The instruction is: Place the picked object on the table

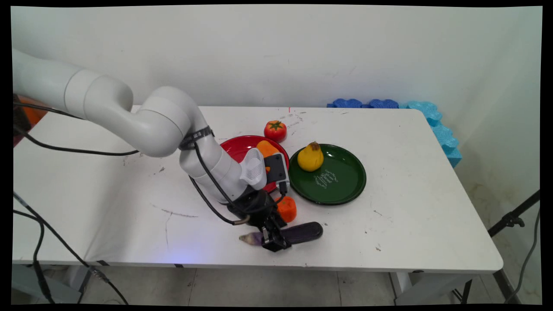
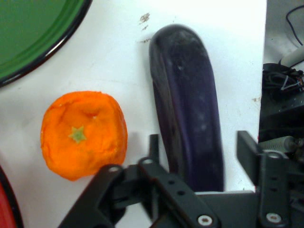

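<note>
Gripper (image 2: 199,156) low at table's (image 1: 410,207) near edge, our fingers wide, straddling a glossy purple eggplant (image 2: 187,104) lying flat | we see no contact | wrinkled orange (image 2: 84,134) just beside | green plate (image 2: 33,33) beyond

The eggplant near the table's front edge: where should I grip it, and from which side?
Take the eggplant across its narrow width, near the middle of its body, coming straight down from above. It lies flat and long on the table, so its sides are free. The gripper already straddles it with fingers open; the orange fruit lies clear beside it.
</note>
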You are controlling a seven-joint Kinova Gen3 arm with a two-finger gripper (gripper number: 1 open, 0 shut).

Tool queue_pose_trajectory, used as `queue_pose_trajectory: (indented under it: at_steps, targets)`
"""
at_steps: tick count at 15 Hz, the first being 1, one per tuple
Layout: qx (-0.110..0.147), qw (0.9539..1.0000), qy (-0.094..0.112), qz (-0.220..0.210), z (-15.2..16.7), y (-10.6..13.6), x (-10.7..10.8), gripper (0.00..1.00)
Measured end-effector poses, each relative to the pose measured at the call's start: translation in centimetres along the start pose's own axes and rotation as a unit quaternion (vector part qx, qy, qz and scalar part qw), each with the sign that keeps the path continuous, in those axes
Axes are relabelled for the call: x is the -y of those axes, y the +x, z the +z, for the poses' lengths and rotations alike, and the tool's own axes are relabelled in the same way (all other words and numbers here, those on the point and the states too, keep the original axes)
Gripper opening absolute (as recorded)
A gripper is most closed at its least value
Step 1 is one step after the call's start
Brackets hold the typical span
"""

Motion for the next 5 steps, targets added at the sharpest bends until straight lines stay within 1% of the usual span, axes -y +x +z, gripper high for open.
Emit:
queue_pose_trajectory:
  at_steps: [5]
  targets:
    - [-0.008, 0.9999, -0.002, 0.013, -0.17, 0.22, -0.05, 1.0]
